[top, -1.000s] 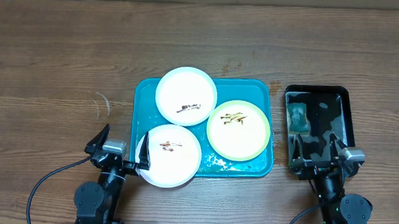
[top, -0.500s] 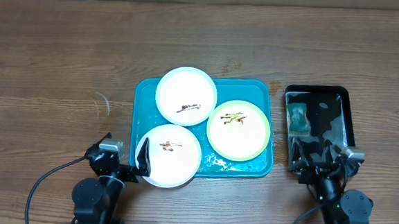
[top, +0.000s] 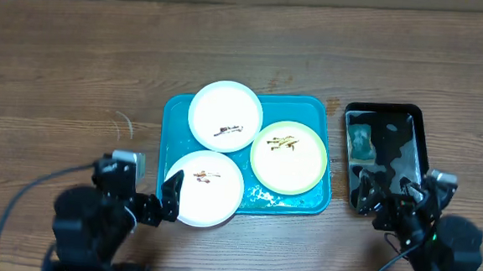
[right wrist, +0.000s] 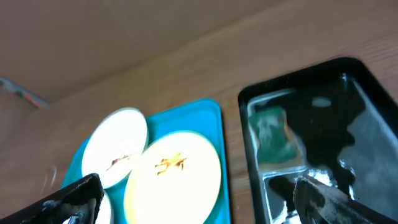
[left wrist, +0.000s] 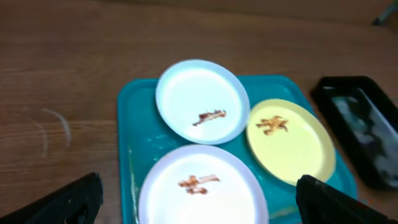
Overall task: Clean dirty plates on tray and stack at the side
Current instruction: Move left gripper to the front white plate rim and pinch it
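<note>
Raised higher now and seemingly pitched forward, left hand and right hand spread open

Left wrist view crops the nearest white plate.

Left arm raised at near-left, blurred in overhead view. Left gripper wide apart, fingers at bottom corners of wrist view, holding nothing. Right arm raised at near-right, also blurred. Right gripper spread wide too, fingers at lower corners, nothing between them. Both wrists angled forward and down.
</note>
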Action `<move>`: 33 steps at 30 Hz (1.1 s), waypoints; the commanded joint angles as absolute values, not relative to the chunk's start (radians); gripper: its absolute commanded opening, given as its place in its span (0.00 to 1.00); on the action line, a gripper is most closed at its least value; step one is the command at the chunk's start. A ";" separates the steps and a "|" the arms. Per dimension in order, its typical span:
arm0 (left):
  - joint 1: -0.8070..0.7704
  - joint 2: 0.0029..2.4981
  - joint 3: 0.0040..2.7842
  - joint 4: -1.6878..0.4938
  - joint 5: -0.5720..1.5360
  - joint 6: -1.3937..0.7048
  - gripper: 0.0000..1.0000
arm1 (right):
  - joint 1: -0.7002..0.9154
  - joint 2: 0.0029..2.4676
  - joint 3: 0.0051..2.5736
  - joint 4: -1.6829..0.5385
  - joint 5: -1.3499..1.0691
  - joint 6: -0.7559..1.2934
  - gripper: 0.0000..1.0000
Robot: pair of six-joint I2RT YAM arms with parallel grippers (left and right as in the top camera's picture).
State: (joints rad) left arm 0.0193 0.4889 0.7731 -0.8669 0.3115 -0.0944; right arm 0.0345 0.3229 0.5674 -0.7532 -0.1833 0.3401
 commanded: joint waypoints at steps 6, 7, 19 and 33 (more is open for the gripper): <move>0.012 0.846 1.129 -1.242 0.341 -0.118 1.00 | 0.039 0.676 0.891 -1.014 -0.211 0.341 1.00; 0.012 0.872 1.150 -1.274 0.343 -0.130 1.00 | 0.039 0.709 0.915 -1.032 -0.211 0.340 1.00; 0.012 1.073 1.127 -1.401 0.337 -0.442 0.94 | 0.039 0.918 0.991 -1.039 -0.203 0.311 1.00; 0.011 1.201 0.862 -1.348 0.304 -0.558 0.90 | 0.039 0.972 0.991 -1.034 -0.173 0.311 1.00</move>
